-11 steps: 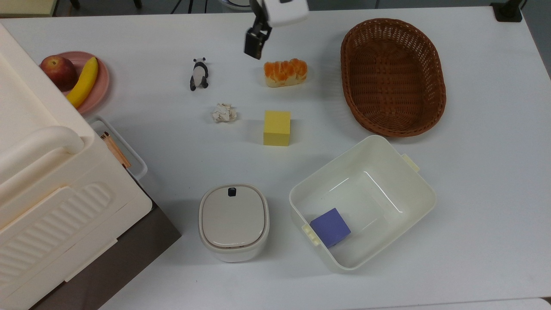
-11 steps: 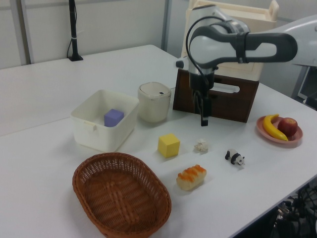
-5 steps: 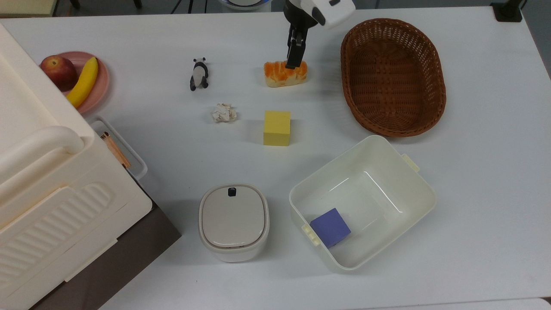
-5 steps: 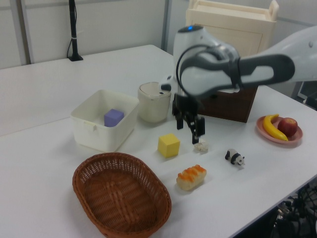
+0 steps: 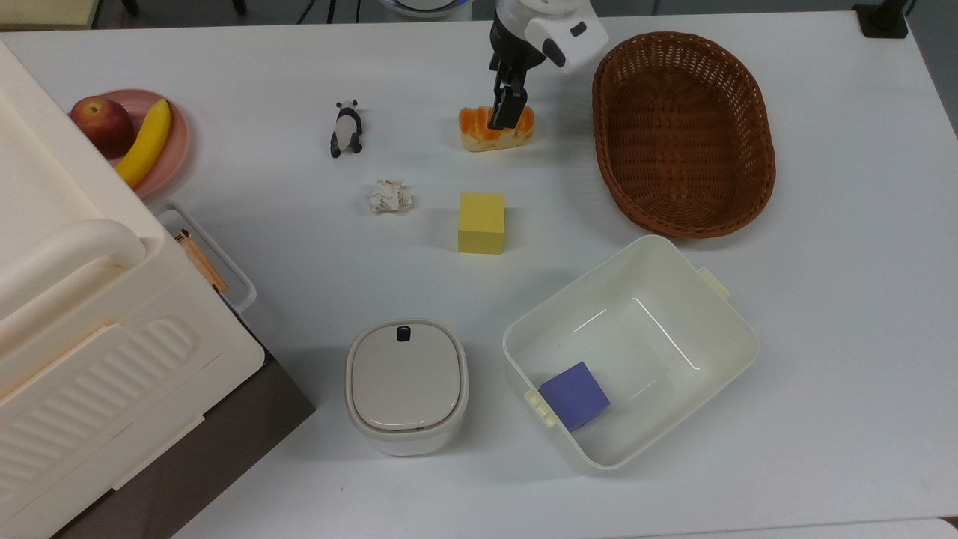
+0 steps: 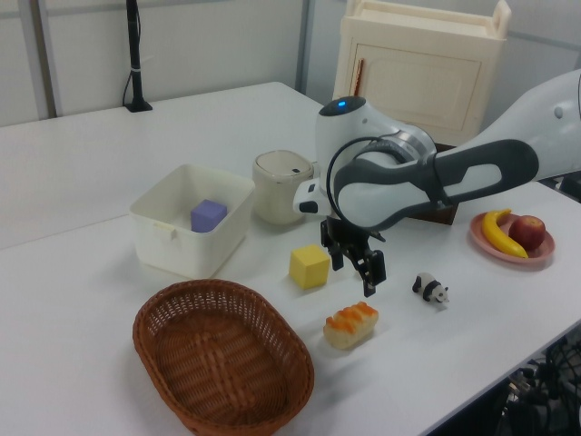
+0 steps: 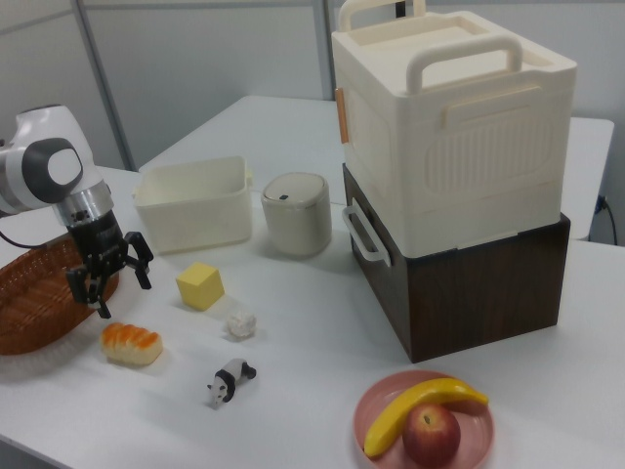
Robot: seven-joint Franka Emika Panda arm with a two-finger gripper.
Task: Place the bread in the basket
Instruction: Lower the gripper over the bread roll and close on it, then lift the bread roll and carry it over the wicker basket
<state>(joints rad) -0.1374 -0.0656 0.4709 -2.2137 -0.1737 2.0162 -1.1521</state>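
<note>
The bread (image 5: 475, 126), an orange-topped loaf with pale sides, lies on the white table at the back middle of the top view. My gripper (image 5: 507, 114) hangs just above its right half, open, with nothing between the fingers. In the left view the gripper (image 6: 356, 275) hovers a little above the bread (image 6: 350, 325). In the right view the spread fingers of the gripper (image 7: 107, 291) stand over the bread (image 7: 132, 344). The brown wicker basket (image 5: 757, 187) stands empty to the top view's right of the loaf, and shows as the basket (image 6: 163, 313) in the left view and the basket (image 7: 18, 337) in the right view.
A yellow cube (image 5: 481, 222), a paper ball (image 5: 389, 196) and a toy panda (image 5: 346, 129) lie near the loaf. A white tub (image 5: 737, 329) holds a purple cube (image 5: 574, 394). A lidded bin (image 5: 406, 385), a fruit plate (image 5: 178, 142) and a big cream box (image 5: 75, 337) fill the top view's left.
My gripper has swung from the top view's left of the bread to right above it and come down closer. The bread and the basket have not moved.
</note>
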